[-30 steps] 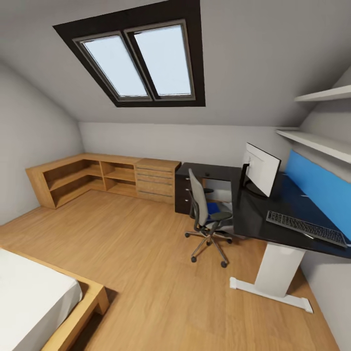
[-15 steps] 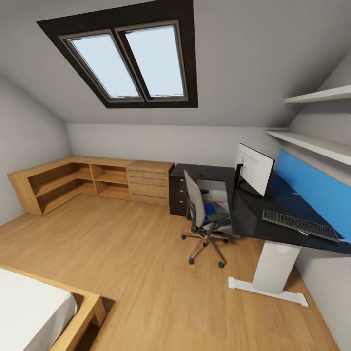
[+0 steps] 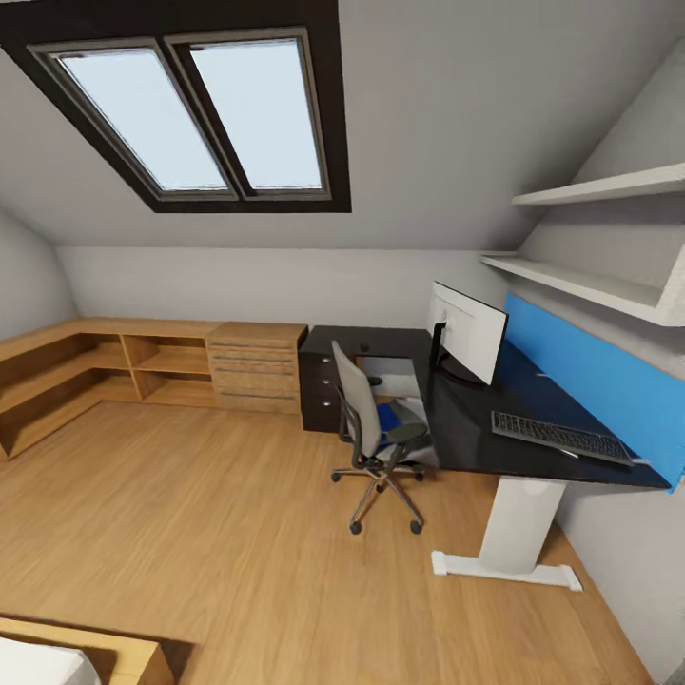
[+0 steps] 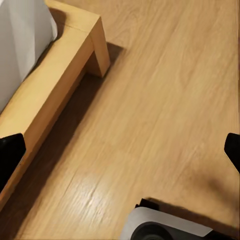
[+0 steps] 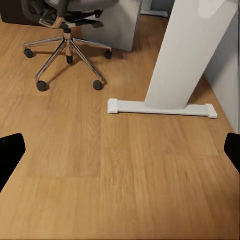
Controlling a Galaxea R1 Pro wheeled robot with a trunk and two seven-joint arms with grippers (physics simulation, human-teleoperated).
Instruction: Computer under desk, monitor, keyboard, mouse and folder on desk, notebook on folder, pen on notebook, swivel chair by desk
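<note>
Jaws both spread, empty, aimed at floor (image 5: 120, 170); swivel chair (image 3: 371, 433) beside desk (image 3: 466, 428).

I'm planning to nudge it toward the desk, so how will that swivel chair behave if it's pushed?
The swivel chair stands on a star base with casters on smooth wood floor, so it will probably roll easily. Pushed high on its tall backrest, it might spin or tilt rather than travel straight. The blue item on its seat could slide.

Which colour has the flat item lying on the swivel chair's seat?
Blue: the flat folder on the grey swivel chair, clearest in the head view.
</note>
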